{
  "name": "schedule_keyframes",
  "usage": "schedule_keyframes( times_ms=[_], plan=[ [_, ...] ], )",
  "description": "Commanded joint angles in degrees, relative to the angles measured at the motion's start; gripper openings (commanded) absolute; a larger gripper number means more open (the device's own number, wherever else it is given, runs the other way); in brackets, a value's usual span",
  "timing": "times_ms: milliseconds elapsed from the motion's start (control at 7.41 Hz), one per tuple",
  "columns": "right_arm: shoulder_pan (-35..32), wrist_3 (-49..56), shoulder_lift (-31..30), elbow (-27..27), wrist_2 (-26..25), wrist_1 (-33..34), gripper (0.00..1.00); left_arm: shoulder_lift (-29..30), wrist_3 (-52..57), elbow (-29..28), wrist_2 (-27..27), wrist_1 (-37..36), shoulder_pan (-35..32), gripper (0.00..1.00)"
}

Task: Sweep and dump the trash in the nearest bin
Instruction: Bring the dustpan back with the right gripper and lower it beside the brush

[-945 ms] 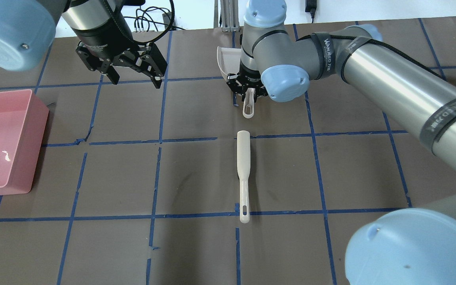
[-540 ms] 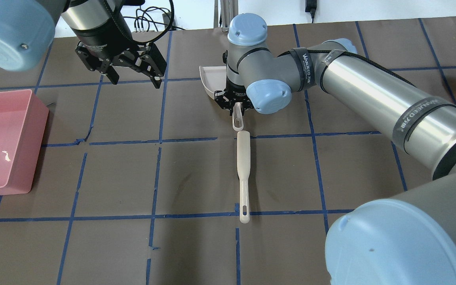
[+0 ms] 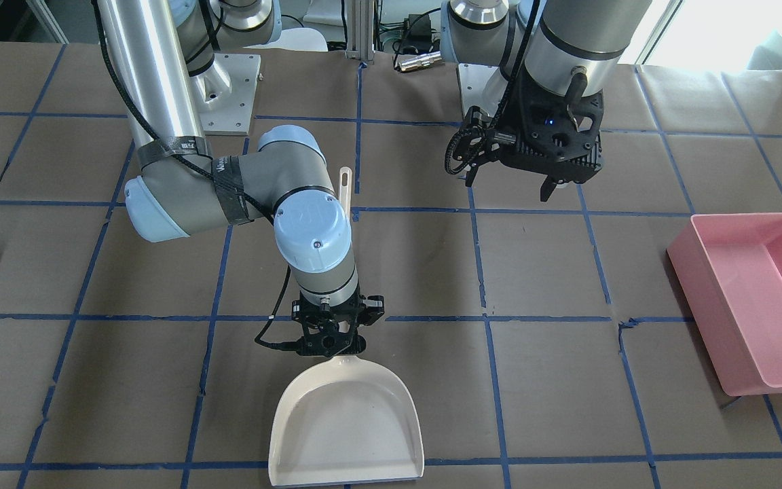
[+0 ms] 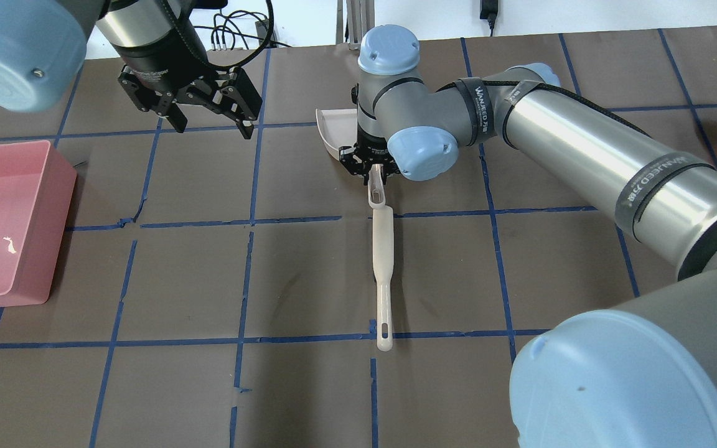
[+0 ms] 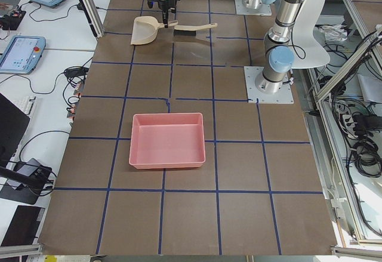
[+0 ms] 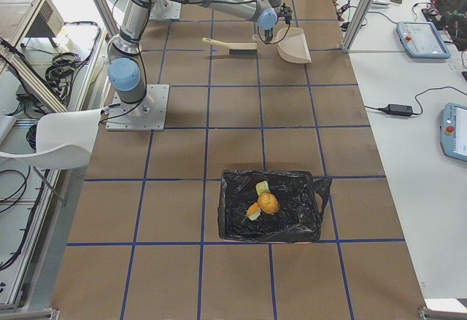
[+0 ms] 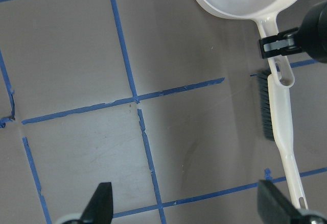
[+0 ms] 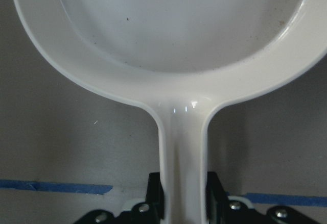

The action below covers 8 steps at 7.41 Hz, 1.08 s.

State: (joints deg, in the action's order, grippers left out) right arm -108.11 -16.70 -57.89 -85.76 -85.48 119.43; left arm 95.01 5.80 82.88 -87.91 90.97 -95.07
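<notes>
The right claw (image 3: 332, 341) is clamped tight on the dustpan's handle, close up under the scoop. The dustpan (image 3: 347, 421) has its open mouth aimed away from the robot, toward the far side of the tabletop (image 4: 309, 274).

Right behind it lies the brush (image 4: 384, 261), flat on the tabletop. Its long axis is pretty much in line with the dustpan handle: bristle head up by the handle's tip, thin grip end pointing back at the robot. The tip overlaps the brush head in the overhead view, but I can't tell if they actually touch.

The left claw (image 4: 214, 127) hangs above the tabletop with its fingers spread wide and nothing in them. It's off to the robot's left, well apart from the brush.

So the right arm is nearer but busy. My guess is the left one has to come across and grab the brush by its thin end, fingers closing across that long axis.

The pink bin (image 4: 53, 211) sits further out on the left.
</notes>
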Motion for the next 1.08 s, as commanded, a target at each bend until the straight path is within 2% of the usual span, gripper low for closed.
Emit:
schedule_keyframes(
  times_ms=[0,135,270,675,810,945],
  plan=[
    [0.0,0.0,-0.1,0.2,-0.1,0.0,0.56,0.0,0.0,0.0,0.0,0.0,0.1,1.00],
    [0.2,0.0,-0.6,0.2,-0.2,-0.2,0.68,0.0,0.0,0.0,0.0,0.0,0.1,1.00],
    [0.1,0.0,-0.6,0.2,-0.1,-0.1,0.75,0.0,0.0,0.0,0.0,0.0,0.1,1.00],
    [1.5,0.6,-1.2,1.2,0.6,0.0,0.81,0.0,0.0,0.0,0.0,0.0,0.1,1.00],
    [2.5,2.0,-3.6,2.1,0.1,0.1,1.00,0.0,0.0,0.0,0.0,0.0,0.1,1.00],
    [5.2,4.2,-6.3,1.9,0.1,-0.7,1.00,0.0,0.0,0.0,0.0,0.0,0.1,1.00]
  ],
)
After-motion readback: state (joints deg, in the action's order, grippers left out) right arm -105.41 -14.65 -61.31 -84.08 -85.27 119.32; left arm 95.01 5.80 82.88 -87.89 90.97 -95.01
